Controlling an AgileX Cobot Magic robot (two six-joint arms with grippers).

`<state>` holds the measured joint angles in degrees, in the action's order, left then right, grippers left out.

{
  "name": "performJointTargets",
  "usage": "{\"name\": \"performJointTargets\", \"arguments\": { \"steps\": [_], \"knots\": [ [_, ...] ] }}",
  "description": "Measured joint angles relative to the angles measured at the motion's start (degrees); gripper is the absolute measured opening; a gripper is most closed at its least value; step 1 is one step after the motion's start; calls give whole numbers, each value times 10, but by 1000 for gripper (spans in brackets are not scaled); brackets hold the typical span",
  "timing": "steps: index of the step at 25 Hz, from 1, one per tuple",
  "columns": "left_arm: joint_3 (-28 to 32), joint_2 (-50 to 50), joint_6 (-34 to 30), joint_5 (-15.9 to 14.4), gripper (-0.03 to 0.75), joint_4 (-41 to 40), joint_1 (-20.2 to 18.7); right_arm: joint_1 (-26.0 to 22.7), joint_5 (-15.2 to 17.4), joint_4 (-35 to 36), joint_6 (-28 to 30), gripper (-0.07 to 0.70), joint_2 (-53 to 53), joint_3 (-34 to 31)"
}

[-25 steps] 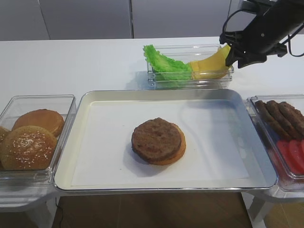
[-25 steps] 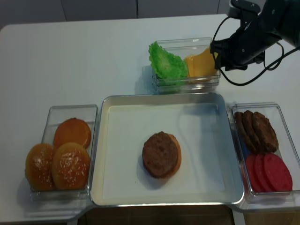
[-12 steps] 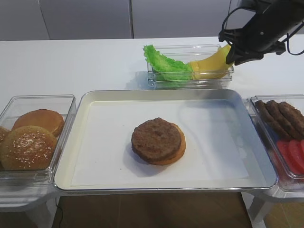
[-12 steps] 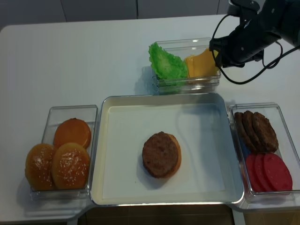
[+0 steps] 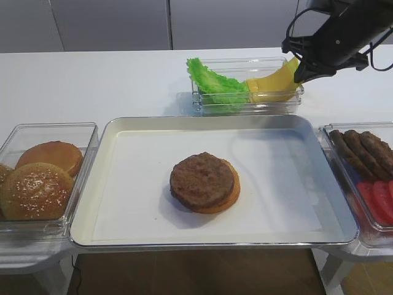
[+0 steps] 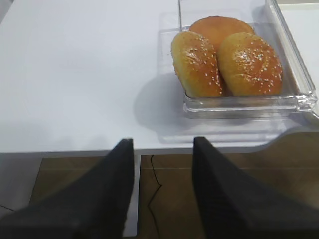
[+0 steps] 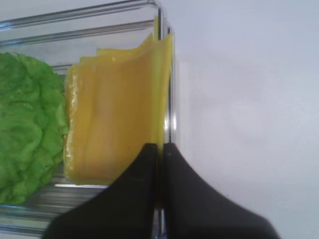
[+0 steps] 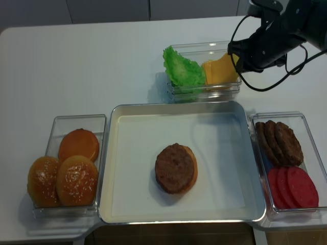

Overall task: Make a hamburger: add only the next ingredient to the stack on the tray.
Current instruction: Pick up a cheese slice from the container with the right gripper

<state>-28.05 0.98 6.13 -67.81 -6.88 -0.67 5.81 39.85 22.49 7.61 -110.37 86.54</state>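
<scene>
Yellow cheese: you find the slices (image 7: 117, 107) stacked and leaning in the right half of the clear back container (image 5: 245, 104), their upper edge rising past its right wall.
Right gripper: your right gripper (image 7: 160, 149) sits at that right edge; its two black fingers (image 7: 142, 174) are pressed together on the edge of the outermost cheese slice, right by the container wall.
Lettuce: the green leaf (image 5: 212, 80) fills the left half of the same container, touching the cheese.
Stack: the patty on its bottom bun (image 5: 204, 182) lies near the middle of the tray, the bun edge showing on the right.
Tray: you have bare white lining all around the stack; the silver rim (image 5: 209, 120) runs just in front of the cheese container.
Left side: the bun container (image 5: 49, 132) sits just beside the tray's left rim.
Right side: the container of patties and red slices (image 8: 286, 158) sits just beside the right rim.
Left gripper: your left gripper (image 6: 163, 184) hangs past the table's front edge with its fingers apart, holding nothing.
</scene>
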Motion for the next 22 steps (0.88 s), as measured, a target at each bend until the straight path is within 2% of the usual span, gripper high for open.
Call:
{"name": "performJointTargets", "arguments": {
  "steps": [16, 22],
  "knots": [
    [0, 0, 0, 0, 293, 0, 0, 0, 44, 3, 13, 31, 4, 47],
    [0, 0, 0, 0, 293, 0, 0, 0, 76, 9, 26, 30, 46, 47]
  ]
}}
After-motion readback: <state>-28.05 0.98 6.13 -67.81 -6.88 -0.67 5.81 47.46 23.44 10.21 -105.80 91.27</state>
